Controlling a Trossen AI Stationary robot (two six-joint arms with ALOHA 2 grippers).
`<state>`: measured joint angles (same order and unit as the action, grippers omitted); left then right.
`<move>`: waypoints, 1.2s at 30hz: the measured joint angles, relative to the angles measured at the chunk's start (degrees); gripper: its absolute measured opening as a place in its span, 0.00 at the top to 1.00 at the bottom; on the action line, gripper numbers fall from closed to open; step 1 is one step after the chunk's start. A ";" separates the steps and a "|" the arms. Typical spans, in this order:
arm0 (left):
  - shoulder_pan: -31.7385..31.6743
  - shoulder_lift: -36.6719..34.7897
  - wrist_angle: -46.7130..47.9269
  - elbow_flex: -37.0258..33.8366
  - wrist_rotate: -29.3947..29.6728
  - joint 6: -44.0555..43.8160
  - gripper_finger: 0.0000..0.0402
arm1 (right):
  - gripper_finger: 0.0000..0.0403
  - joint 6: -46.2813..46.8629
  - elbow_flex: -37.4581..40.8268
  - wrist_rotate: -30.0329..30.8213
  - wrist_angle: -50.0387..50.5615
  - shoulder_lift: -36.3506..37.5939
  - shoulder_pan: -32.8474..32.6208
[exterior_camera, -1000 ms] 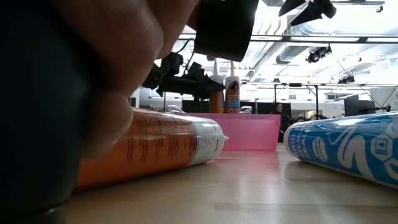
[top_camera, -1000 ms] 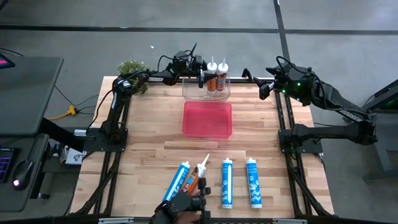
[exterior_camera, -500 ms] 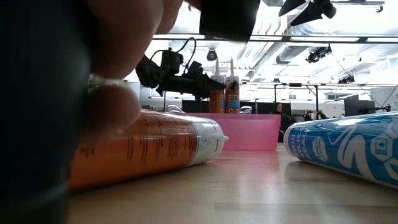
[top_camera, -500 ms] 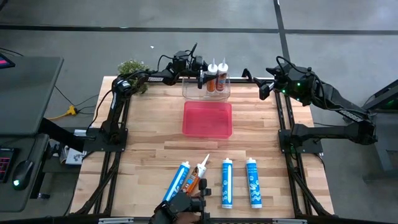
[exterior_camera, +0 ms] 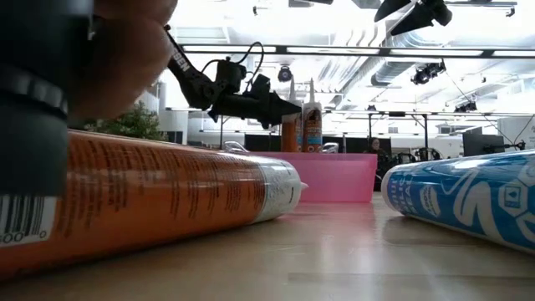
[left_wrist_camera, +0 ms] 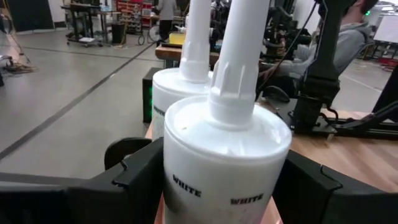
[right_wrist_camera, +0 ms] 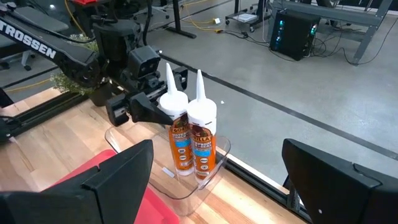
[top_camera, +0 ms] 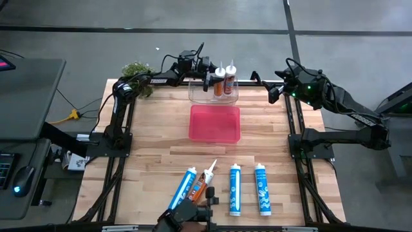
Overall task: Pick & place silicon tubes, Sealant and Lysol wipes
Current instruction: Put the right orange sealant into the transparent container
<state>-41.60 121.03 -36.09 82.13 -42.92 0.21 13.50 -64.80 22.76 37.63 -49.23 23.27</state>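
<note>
While my left hand point(top_camera: 210, 78) hangs at the far edge of the tabletop point(top_camera: 154, 138), its fingers point(left_wrist_camera: 140, 171) stand part-way apart on either side of the nearer of two upright orange sealant tubes point(top_camera: 219, 80), whose white cap fills the left wrist view; whether the pads press it or have let go I cannot tell. Both tubes stand nozzle-up, long axis vertical, side by side in the clear bin point(top_camera: 213, 96), just beyond the pink tray point(top_camera: 215, 124). My right hand point(top_camera: 275, 90) waits wide open and empty at the far right corner, facing the bin. Four more tubes lie flat along the near edge: two blue silicone tubes point(top_camera: 247, 188), another blue one point(top_camera: 183, 187) and an orange one point(top_camera: 203, 183), nozzles pointing away. They are well apart from both hands, and a person's hand point(top_camera: 190, 219) is by the orange one.
</note>
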 joint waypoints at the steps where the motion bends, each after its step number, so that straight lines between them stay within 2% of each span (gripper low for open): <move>1: 0.00 -0.02 -0.14 0.00 0.03 0.00 0.39 | 0.12 0.00 -0.01 0.00 0.00 0.00 0.00; 32: 0.00 -1.71 -3.90 -0.07 3.15 0.42 0.39 | 0.12 1.73 -0.02 -1.29 1.36 0.02 -0.02; 36: 0.01 -2.67 -4.85 0.07 5.99 2.31 0.39 | 0.12 1.73 -0.02 -1.53 1.60 0.01 -0.02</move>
<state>-41.60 118.35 -40.94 82.19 -36.93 2.51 15.22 -64.82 21.23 39.22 -49.22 23.24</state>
